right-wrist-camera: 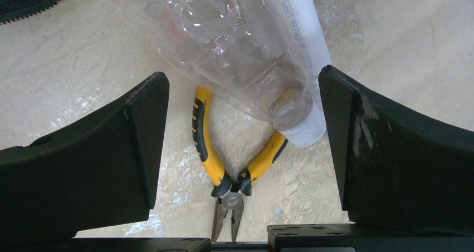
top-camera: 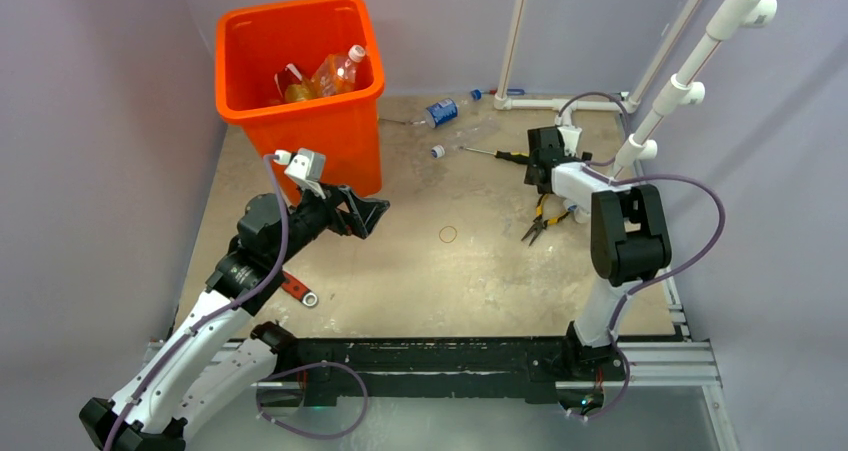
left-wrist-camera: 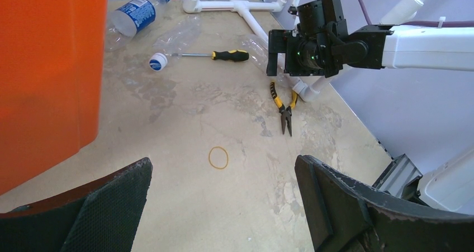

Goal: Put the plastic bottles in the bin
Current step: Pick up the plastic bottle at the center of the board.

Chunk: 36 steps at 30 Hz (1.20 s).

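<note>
The orange bin (top-camera: 300,91) stands at the back left with several bottles (top-camera: 335,71) inside; its wall fills the left of the left wrist view (left-wrist-camera: 44,67). A blue-labelled bottle (top-camera: 440,112) and a clear white-capped bottle (top-camera: 460,143) lie on the table behind the middle. My right gripper (top-camera: 545,161) is open, slanting down, with its fingers (right-wrist-camera: 140,129) on either side of a clear crushed bottle (right-wrist-camera: 235,45) without touching it. My left gripper (top-camera: 362,214) is open and empty beside the bin, above the table (left-wrist-camera: 222,176).
A yellow-black screwdriver (top-camera: 505,156) lies left of the right gripper. Yellow-handled pliers (right-wrist-camera: 229,168) lie under it, beside a white pipe end (right-wrist-camera: 302,62). A rubber band (top-camera: 447,234) lies mid-table. A red-handled wrench (top-camera: 298,289) lies by the left arm. White pipes (top-camera: 560,103) run along the back.
</note>
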{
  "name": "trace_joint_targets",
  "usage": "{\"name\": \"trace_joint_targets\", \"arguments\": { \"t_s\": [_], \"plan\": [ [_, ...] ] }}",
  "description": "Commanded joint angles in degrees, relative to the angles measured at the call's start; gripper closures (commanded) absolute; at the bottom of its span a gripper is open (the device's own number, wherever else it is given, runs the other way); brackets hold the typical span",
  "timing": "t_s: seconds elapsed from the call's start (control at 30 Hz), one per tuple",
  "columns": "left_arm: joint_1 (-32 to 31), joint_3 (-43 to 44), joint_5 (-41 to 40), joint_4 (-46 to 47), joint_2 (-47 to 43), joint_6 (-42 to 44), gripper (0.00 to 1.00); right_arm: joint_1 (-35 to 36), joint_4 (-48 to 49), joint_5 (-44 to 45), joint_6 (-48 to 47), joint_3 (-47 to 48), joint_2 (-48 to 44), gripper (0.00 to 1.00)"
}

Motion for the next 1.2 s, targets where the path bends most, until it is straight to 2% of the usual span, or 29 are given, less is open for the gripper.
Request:
{"name": "trace_joint_targets", "arguments": {
  "t_s": [0.0, 0.13, 0.37, 0.73, 0.83, 1.0, 1.17],
  "plan": [
    [-0.17, -0.42, 0.24, 0.9, -0.44, -0.79, 0.01, -1.01, 2.17, -3.97, 1.87, -1.16, 0.37, 0.03],
    [-0.16, -0.43, 0.26, 0.9, -0.26, -0.79, 0.01, -1.03, 2.28, -7.32, 3.13, -1.21, 1.27, 0.07],
    [-0.12, -0.37, 0.41, 0.99, -0.1, -0.96, 0.01, -0.76, 4.56, -11.01, 4.91, -3.5, -2.62, 0.2],
    [-0.17, -0.51, 0.44, 0.96, -0.08, -1.05, 0.01, -0.68, 5.43, -12.24, 4.43, -5.43, -4.81, 0.5],
    [-0.17, -0.59, 0.43, 0.99, -0.08, -1.06, 0.01, -0.66, 4.81, -12.52, 4.28, -5.44, -4.58, 0.5],
    [-0.17, -0.63, 0.43, 0.99, 0.0, -1.22, 0.01, -0.68, 4.25, -13.31, 4.58, -6.14, -3.84, 0.41],
    [-0.17, -0.69, 0.43, 0.98, 0.09, -1.21, 0.01, -0.67, 5.12, -14.07, 4.64, -6.85, -3.68, 0.51]
  ]
}}
